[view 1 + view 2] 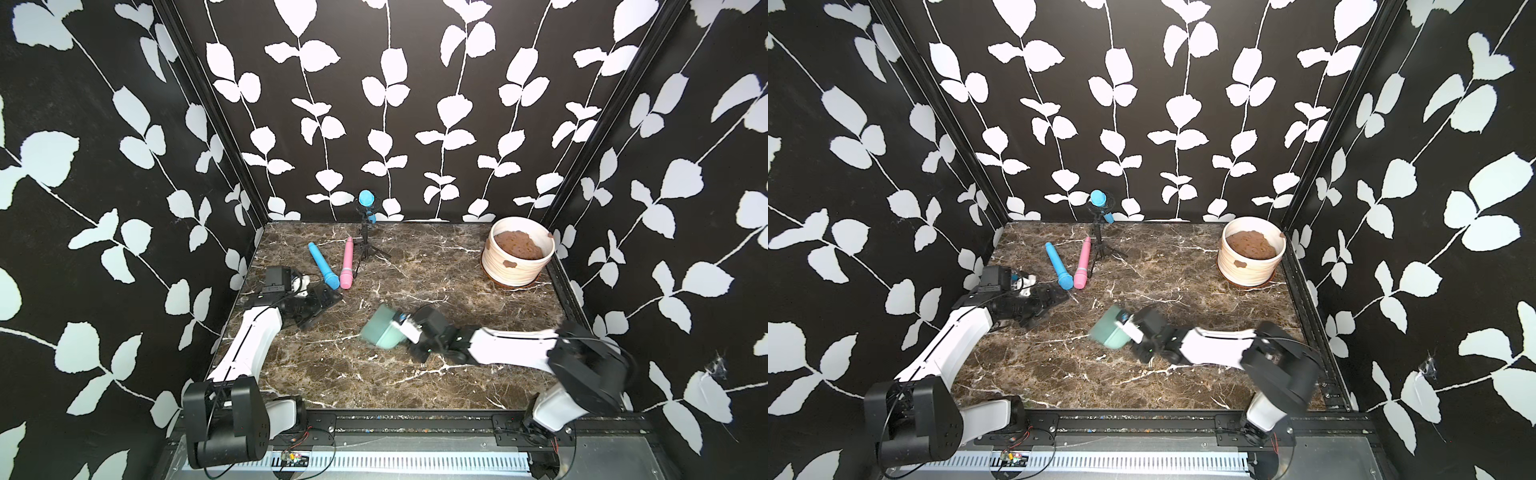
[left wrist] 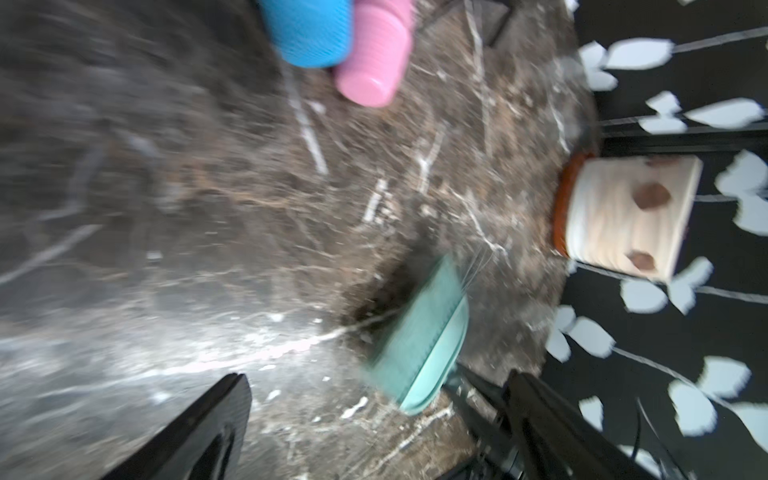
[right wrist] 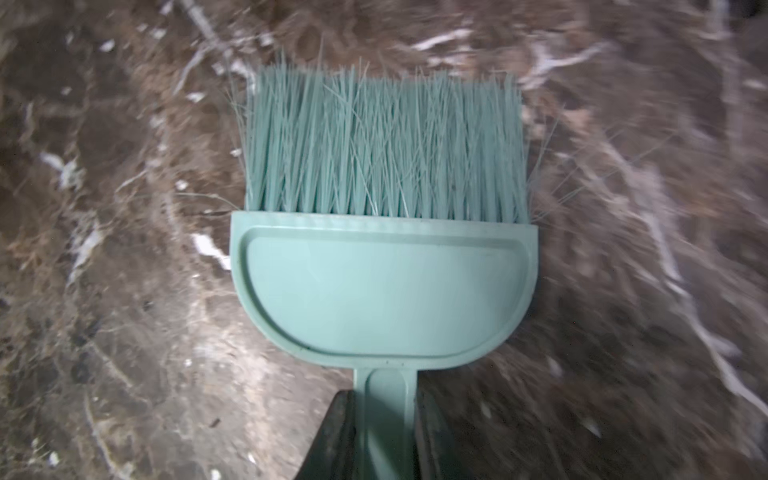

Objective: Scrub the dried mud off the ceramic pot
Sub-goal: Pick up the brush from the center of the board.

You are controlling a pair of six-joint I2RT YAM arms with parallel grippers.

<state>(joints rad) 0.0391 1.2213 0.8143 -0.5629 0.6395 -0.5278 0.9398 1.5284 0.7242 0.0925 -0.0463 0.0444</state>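
Right tool (image 3: 384, 436) clamps teal brush (image 3: 382, 286); left tool (image 1: 319, 309) agape.

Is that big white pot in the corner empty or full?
Filled, though not to the brim. In both top views the ceramic pot holds a lumpy brown soil mass, with bare inner wall showing above it.

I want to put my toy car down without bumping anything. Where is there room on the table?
Best: the bare marble between the pink microphone and the ceramic pot. Also free: the front strip nearer than the brush. Crowded: the far left, where the blue microphone, tripod and left gripper bunch up.
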